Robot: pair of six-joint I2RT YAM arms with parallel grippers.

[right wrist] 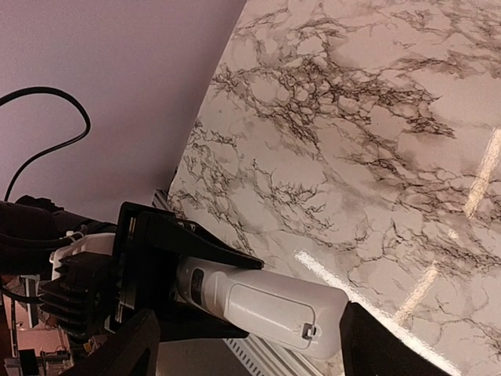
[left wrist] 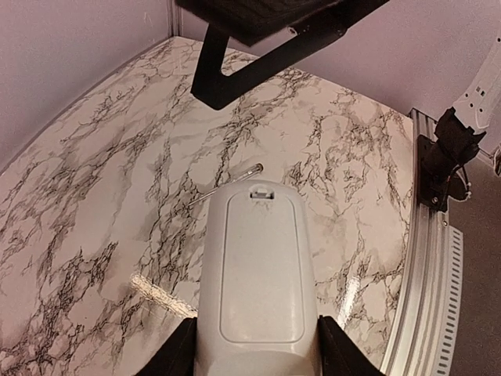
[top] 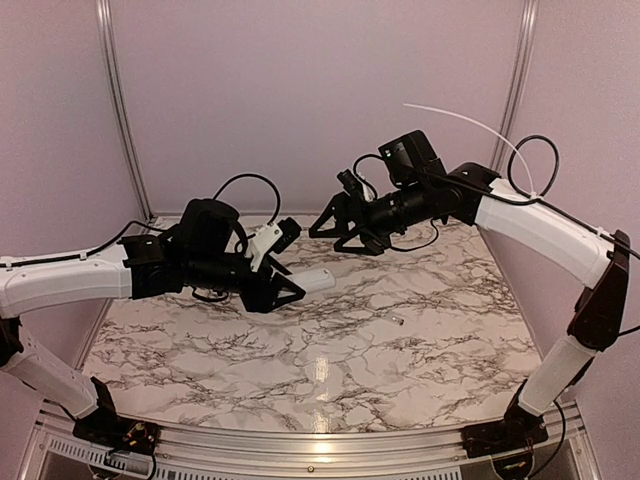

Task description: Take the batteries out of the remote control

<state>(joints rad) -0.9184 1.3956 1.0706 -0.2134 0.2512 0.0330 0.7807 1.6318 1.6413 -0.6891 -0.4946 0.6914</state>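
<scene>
Remote control (left wrist: 258,274): nearest the left wrist camera, white, battery cover still fitted, latch tab at 12 o'clock.
Left gripper (top: 285,288): fingers clenched on the remote's sides, holding it above the marble table (top: 400,360).
Right gripper (top: 345,228): fingers spread, grasping nothing, at 2 o'clock from the remote.
Step in hand: right arm approaching the cover.
Next move: judged to need a fingertip on the latch tab.
Thin pale stick (left wrist: 227,185): lies on the table beyond the remote.
Hidden: batteries, presumably under the cover; remote's button face.
</scene>
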